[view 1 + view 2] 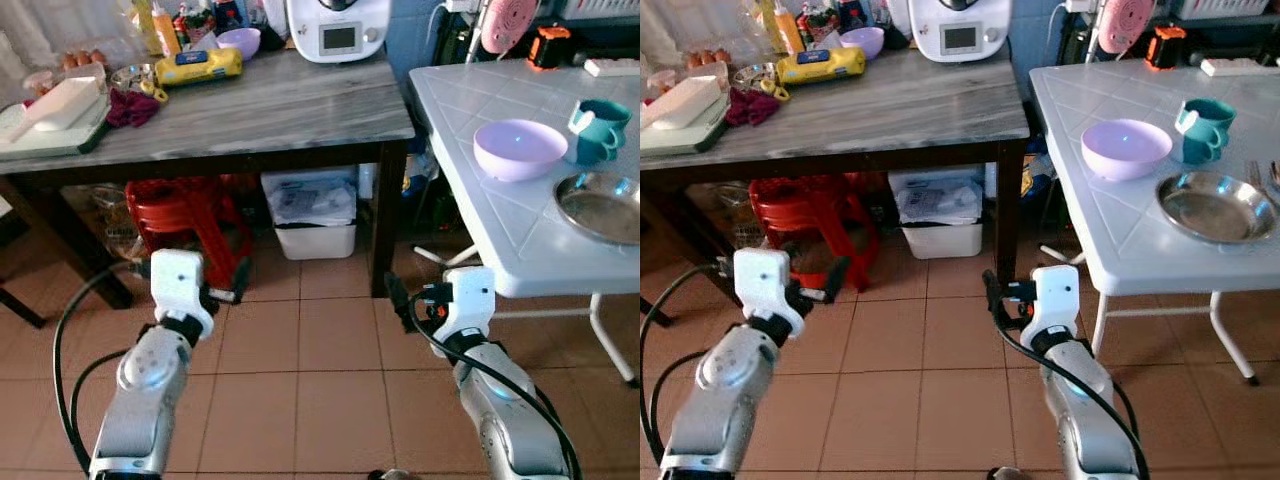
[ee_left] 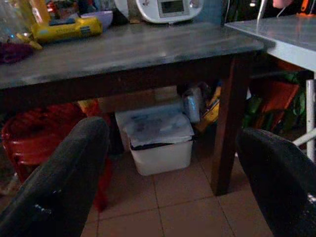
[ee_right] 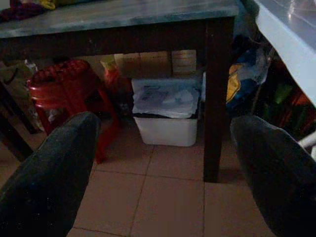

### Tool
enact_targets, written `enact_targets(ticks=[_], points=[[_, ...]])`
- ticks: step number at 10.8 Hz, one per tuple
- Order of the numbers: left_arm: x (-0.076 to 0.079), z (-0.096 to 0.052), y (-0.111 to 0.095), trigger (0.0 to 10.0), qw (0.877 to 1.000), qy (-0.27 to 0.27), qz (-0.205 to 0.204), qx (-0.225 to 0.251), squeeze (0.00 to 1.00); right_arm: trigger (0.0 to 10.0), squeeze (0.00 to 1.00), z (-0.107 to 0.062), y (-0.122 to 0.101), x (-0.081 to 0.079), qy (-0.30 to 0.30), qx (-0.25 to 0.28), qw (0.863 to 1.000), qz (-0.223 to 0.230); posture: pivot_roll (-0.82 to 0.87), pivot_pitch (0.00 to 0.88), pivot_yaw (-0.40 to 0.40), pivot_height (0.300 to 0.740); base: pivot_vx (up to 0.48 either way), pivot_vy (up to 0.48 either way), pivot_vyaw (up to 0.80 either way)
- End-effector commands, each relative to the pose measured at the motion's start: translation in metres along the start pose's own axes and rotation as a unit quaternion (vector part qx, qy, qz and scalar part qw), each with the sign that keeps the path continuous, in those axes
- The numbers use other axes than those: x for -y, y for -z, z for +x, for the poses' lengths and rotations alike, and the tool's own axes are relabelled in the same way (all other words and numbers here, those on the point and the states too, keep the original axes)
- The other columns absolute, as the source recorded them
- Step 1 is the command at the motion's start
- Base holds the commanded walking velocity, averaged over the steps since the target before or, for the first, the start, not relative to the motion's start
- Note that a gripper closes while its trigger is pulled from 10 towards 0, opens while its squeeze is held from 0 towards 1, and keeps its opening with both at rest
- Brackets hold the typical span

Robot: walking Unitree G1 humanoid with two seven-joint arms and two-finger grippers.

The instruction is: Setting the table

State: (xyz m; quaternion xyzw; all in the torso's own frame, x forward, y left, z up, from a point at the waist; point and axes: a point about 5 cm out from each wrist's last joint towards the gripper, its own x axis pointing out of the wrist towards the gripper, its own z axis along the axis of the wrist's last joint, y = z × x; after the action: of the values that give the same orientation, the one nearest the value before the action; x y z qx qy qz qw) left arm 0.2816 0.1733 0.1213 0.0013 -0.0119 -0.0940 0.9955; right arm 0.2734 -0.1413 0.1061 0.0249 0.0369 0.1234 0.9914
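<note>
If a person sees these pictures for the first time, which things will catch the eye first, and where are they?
The eye goes first to the lilac bowl on the white table at the right, with teal cups and a metal plate beside it. Next comes the red plastic stool under the grey wooden table, next to a white bin. Low in front, the left gripper and right gripper hang open above the tiled floor.
</note>
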Motion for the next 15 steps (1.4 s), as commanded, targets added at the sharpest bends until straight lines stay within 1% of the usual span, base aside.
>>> enact_targets(ticks=[1, 2, 3, 4, 6, 7, 9, 10, 11, 13, 15], points=[[-0.001, -0.006, 0.001, 10.0, 1.000, 0.005, 0.008, -0.009, 0.00, 10.0, 0.00, -0.002, -0.002, -0.005, -0.005, -0.004, 1.000, 0.009, -0.08, 0.084, 0.111, 0.740, 0.000, 0.000, 0.00], [0.002, -0.009, 0.002, 10.0, 1.000, 0.013, 0.013, -0.009, 0.00, 10.0, 0.00, -0.003, -0.001, -0.005, -0.005, -0.010, 1.000, 0.001, -0.08, 0.088, 0.117, 0.740, 0.000, 0.000, 0.00], [0.002, -0.010, 0.002, 10.0, 1.000, 0.001, 0.009, -0.012, 0.00, 10.0, 0.00, -0.005, 0.000, -0.005, -0.002, -0.014, 1.000, 0.003, -0.08, 0.091, 0.121, 0.740, 0.000, 0.000, 0.00], [0.002, -0.011, 0.004, 10.0, 1.000, -0.004, 0.001, -0.016, 0.00, 10.0, 0.00, -0.005, -0.001, -0.005, -0.002, -0.013, 1.000, -0.009, -0.08, 0.093, 0.124, 0.740, 0.000, 0.000, 0.00], [0.003, -0.013, 0.005, 10.0, 1.000, -0.007, 0.001, -0.019, 0.00, 10.0, 0.00, -0.004, -0.004, -0.009, -0.006, -0.001, 1.000, -0.010, -0.08, 0.096, 0.127, 0.740, 0.000, 0.000, 0.00], [0.002, -0.012, 0.005, 10.0, 1.000, -0.011, 0.000, -0.019, 0.00, 10.0, 0.00, -0.003, -0.006, -0.012, -0.012, 0.007, 1.000, -0.002, -0.08, 0.094, 0.125, 0.740, 0.000, 0.000, 0.00], [0.005, -0.011, 0.003, 10.0, 1.000, -0.008, 0.006, -0.015, 0.00, 10.0, 0.00, -0.004, -0.009, -0.013, -0.012, 0.013, 1.000, -0.018, -0.08, 0.094, 0.127, 0.740, 0.000, 0.000, 0.00], [0.006, -0.010, 0.001, 10.0, 1.000, -0.006, 0.010, -0.011, 0.00, 10.0, 0.00, -0.005, -0.010, -0.014, -0.028, 0.005, 1.000, -0.005, -0.08, 0.095, 0.130, 0.740, 0.000, 0.000, 0.00], [0.007, -0.011, 0.001, 10.0, 1.000, -0.008, 0.007, -0.012, 0.00, 10.0, 0.00, -0.006, -0.010, -0.012, -0.021, 0.005, 1.000, 0.004, -0.08, 0.097, 0.130, 0.740, 0.000, 0.000, 0.00], [0.010, -0.011, 0.001, 10.0, 1.000, -0.005, 0.004, -0.011, 0.00, 10.0, 0.00, -0.006, -0.008, -0.014, -0.017, 0.004, 1.000, 0.005, -0.08, 0.099, 0.132, 0.740, 0.000, 0.000, 0.00], [0.006, -0.011, 0.000, 10.0, 1.000, -0.006, 0.011, -0.010, 0.00, 10.0, 0.00, -0.007, -0.007, -0.017, -0.022, 0.002, 1.000, 0.011, -0.08, 0.097, 0.136, 0.740, 0.000, -0.427, 0.00]])
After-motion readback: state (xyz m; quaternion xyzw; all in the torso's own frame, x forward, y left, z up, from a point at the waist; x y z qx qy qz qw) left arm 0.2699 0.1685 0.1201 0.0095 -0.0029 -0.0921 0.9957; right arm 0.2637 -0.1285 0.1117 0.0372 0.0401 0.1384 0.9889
